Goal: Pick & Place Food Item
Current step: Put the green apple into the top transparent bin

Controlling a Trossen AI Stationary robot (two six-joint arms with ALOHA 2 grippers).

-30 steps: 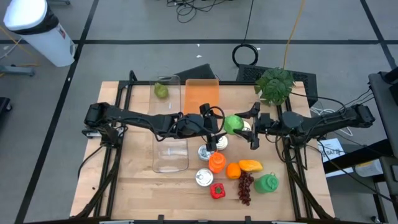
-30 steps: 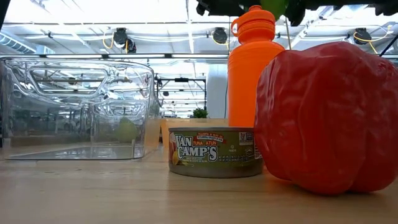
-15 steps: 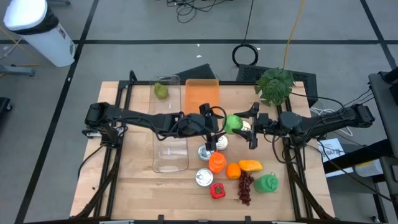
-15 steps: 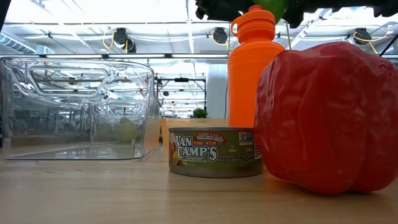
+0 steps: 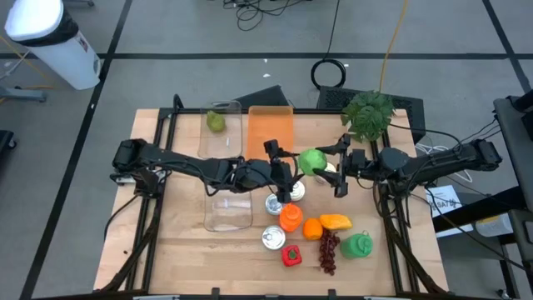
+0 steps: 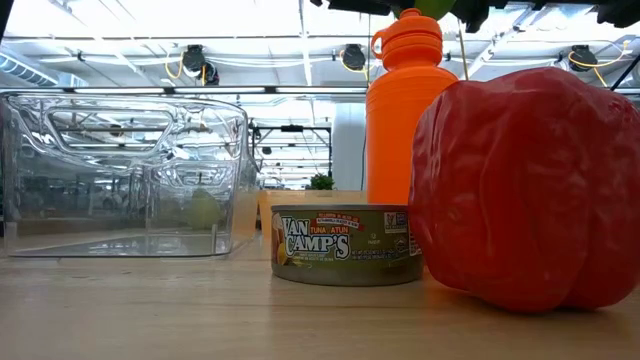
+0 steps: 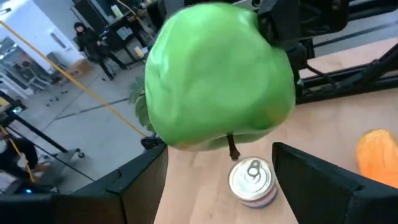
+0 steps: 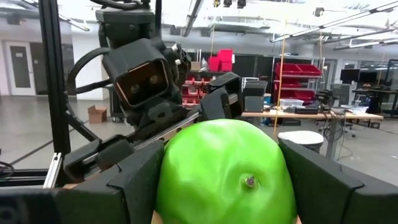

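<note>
A green apple (image 5: 312,161) hangs in the air above the middle of the table, between my two grippers. My left gripper (image 5: 300,167) reaches it from the table's left and is part open. My right gripper (image 5: 326,165) reaches it from the table's right and is shut on it. The apple (image 7: 217,81) fills the left wrist view, with its stem (image 7: 232,149) at the underside. In the right wrist view the apple (image 8: 227,171) sits between the two fingers, and the left arm's wrist shows behind it. My left gripper has the apple just beyond its two open fingers (image 7: 134,180). The fingers come about level from the table's left. The apple is clear of the table. My right gripper pinches the apple's two opposite sides (image 8: 163,180) between its fingers (image 8: 134,180). The fingers come from the table's right, slanting a little upward. The apple is lifted clear, its stem end (image 8: 249,182) turned toward this wrist.
Below the apple stand two tins (image 5: 296,190), (image 5: 275,202) and an orange bottle (image 5: 290,218). Nearer lie a third tin (image 5: 273,237), an orange (image 5: 312,228), grapes (image 5: 329,250) and a red pepper (image 5: 291,256). A clear container (image 5: 227,200) is at the left, an orange board (image 5: 271,127) at the back.
My left gripper has rolled a little about its own line. The apple has risen slightly and shifted a bit toward the table's far edge. My right gripper has stayed on it.
</note>
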